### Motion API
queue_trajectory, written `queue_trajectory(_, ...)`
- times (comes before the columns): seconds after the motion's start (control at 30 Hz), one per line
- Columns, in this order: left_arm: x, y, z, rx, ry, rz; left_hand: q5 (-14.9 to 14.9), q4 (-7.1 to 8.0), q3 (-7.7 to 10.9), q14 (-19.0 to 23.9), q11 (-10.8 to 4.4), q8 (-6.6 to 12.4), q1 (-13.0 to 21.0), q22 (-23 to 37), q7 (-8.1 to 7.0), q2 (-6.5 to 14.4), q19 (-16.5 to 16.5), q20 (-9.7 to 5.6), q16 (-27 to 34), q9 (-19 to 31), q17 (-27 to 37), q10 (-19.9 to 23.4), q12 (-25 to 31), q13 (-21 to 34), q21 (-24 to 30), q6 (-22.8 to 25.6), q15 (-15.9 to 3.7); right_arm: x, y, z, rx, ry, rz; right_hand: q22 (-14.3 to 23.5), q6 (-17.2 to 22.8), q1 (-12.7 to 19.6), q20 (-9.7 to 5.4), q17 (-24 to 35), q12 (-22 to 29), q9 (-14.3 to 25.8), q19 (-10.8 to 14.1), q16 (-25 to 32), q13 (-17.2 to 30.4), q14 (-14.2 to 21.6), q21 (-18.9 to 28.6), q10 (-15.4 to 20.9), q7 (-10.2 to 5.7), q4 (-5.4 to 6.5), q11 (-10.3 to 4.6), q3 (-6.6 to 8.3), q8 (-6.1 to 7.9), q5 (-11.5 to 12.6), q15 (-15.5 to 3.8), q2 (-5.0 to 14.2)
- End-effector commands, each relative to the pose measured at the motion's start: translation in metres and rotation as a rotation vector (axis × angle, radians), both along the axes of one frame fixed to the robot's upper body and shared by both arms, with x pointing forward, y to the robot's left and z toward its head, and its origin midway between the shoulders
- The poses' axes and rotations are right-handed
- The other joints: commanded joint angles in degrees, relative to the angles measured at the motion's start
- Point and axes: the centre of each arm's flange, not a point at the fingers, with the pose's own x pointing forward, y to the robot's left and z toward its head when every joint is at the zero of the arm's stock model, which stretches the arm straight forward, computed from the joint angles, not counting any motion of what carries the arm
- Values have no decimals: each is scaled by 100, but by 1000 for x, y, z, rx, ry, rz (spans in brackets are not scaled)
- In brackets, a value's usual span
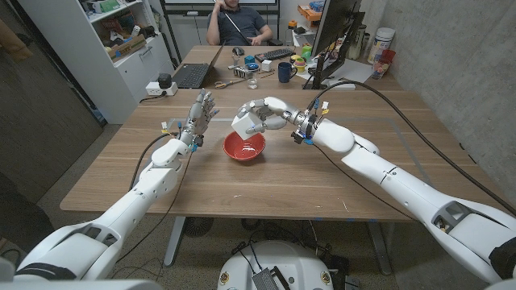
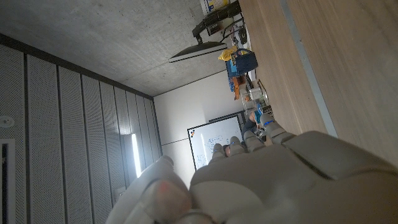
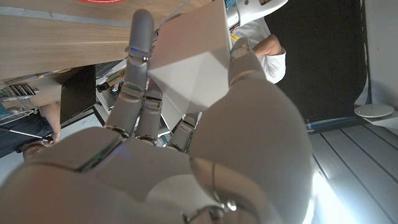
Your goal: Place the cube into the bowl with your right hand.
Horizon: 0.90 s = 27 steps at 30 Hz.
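Wooden table, office setting; desk clutter and a seated person behind the far edge.

Item: white cube, held off the table in the right hand, just above the far rim of the bowl. In the right wrist view the cube sits between the fingers on one side and the thumb on the other, firmly grasped.

Item: right arm, reaching in from the right across the table, hand turned towards the table's middle.

Item: red bowl, upright at mid-table, nothing visible inside.

Item: left hand, raised beside the bowl, apart from it, fingers spread and pointing away from the robot, holding nothing.
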Motion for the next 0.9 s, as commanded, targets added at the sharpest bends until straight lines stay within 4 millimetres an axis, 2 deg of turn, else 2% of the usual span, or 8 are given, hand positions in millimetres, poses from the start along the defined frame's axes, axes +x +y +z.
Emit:
queue_trajectory(0.03, 1, 3, 2, 6, -8, 1, 21, 13, -21, -334, 5, 1, -14, 27, 23, 217, 13, -16, 8, 21, 25, -350, 19, 20, -6, -9, -8, -3, 19, -2, -115, -145, -69, -1, 862, 1493, -994, -17, -48, 19, -496, -55, 2, 1405, -45, 1260, 824, -3, 1220, 53, 2, 3, -2235, 1432)
queue_trajectory(0.2, 1, 6, 2, 5, -7, 3, 21, 13, -24, -333, 10, -1, -13, 27, 28, 219, 18, -20, 9, 21, 25, -348, 19, 20, -8, -13, -11, -6, 24, 0, -156, -248, -131, -17, 895, 1521, -976, -52, -53, 18, -551, -110, -2, 1330, -88, 1274, 838, -22, 1226, 59, 7, 1, -2252, 1405)
queue_trajectory(0.57, 5, 9, 4, 2, -6, 6, 19, 14, -29, -331, 8, 3, -11, 26, 49, 227, 31, -25, 9, 22, 25, -343, 20, 21, -14, -2, -14, -2, 32, 1, -178, -311, -158, -14, 1025, 1544, -993, -80, -35, 9, -617, -124, 2, 1332, -106, 1369, 895, -19, 1265, 46, 38, -6, -2248, 1392)
queue_trajectory(0.9, 8, 12, 7, 6, -8, 13, 17, 14, -32, -333, 18, 2, -9, 27, 60, 233, 35, -23, 7, 22, 26, -353, 16, 21, -20, -3, -15, 3, 49, -11, -245, -384, -170, -13, 1089, 1593, -1009, -82, -14, 14, -629, -108, 13, 1355, -117, 1446, 928, -29, 1254, 46, 54, -4, -2242, 1399)
